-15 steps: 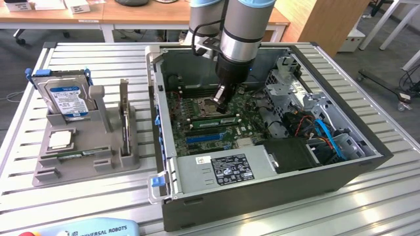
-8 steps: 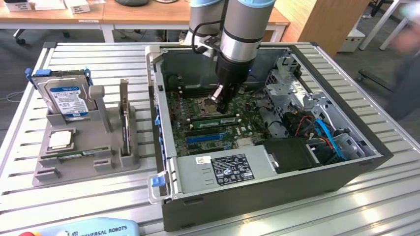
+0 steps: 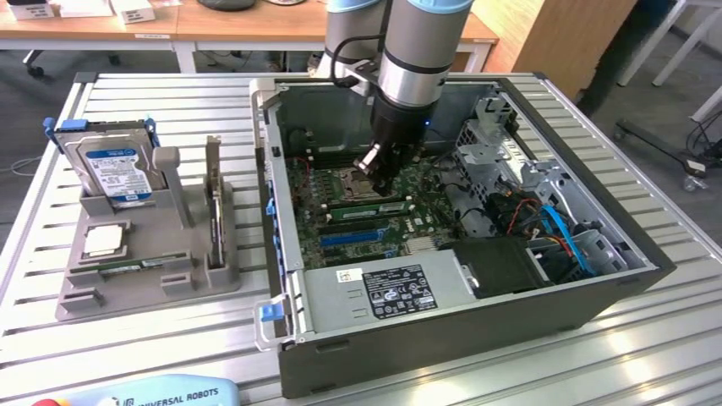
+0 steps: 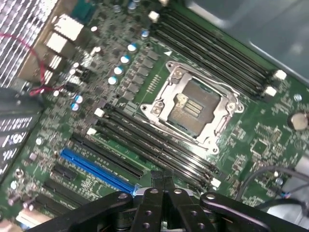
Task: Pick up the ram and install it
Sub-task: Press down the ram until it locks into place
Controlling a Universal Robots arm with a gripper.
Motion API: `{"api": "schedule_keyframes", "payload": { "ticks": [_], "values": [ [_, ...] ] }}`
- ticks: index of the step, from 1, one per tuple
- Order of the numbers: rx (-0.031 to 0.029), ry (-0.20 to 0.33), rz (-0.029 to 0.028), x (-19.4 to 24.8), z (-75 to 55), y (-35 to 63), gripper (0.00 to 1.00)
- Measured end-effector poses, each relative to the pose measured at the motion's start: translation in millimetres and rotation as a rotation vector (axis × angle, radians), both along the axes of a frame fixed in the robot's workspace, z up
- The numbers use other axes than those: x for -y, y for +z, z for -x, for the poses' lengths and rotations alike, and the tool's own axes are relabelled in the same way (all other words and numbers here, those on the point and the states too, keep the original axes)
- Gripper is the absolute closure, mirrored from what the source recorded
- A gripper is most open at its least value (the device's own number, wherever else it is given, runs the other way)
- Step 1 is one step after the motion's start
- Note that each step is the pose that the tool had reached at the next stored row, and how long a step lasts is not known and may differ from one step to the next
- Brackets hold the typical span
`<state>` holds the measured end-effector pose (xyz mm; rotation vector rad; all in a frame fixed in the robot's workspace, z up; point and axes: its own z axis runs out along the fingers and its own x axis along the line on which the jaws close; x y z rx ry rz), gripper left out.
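At the exterior view's left, I am seeing the grey holder (image 3: 147, 254) with the hard drive (image 3: 113, 169) standing in it and one ram (image 3: 118, 267) lying low in its tray. At centre, the gripper (image 3: 376, 173) is hovering over the motherboard (image 3: 338, 190), fingers pressed together on nothing I can make out. At right, cables (image 3: 559, 233) are crowding the case (image 3: 609, 279); any sideways drift risks scraping the open processor socket (image 4: 193, 108).

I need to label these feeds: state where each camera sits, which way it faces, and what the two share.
Exterior view: off the arm, raised, looking down on the open grey computer case on the slatted metal table; the silver-blue arm shows.
Wrist view: on the wrist, looking down at the green motherboard; the shut black pincer shows.
Shared: the motherboard's empty silver processor socket, the pincer.
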<state>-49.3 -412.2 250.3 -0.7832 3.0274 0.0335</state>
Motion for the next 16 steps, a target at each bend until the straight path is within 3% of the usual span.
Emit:
{"api": "schedule_keyframes", "payload": {
  "ticks": [16],
  "values": [
    [0.0,-0.285,-0.0001,0.0,0.0,-0.4,0.9]
  ]
}}
